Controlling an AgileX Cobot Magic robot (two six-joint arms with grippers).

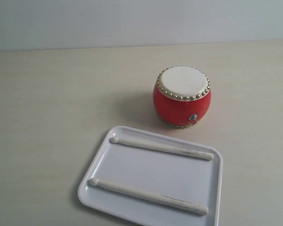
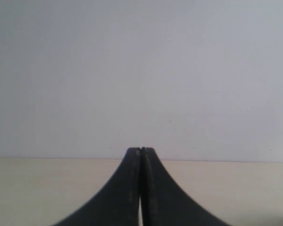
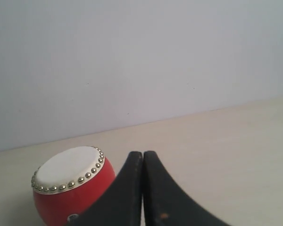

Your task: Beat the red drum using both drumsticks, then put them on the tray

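Note:
The red drum stands upright on the pale table, its cream skin ringed with brass studs. In front of it lies the white tray, and both drumsticks rest on it: one along the far side, the other along the near side. Neither arm shows in the exterior view. My left gripper is shut and empty, facing bare table and wall. My right gripper is shut and empty too, with the red drum partly behind one of its fingers.
A plain light wall rises behind the table's far edge. Bare tabletop stretches to the left of the drum and tray.

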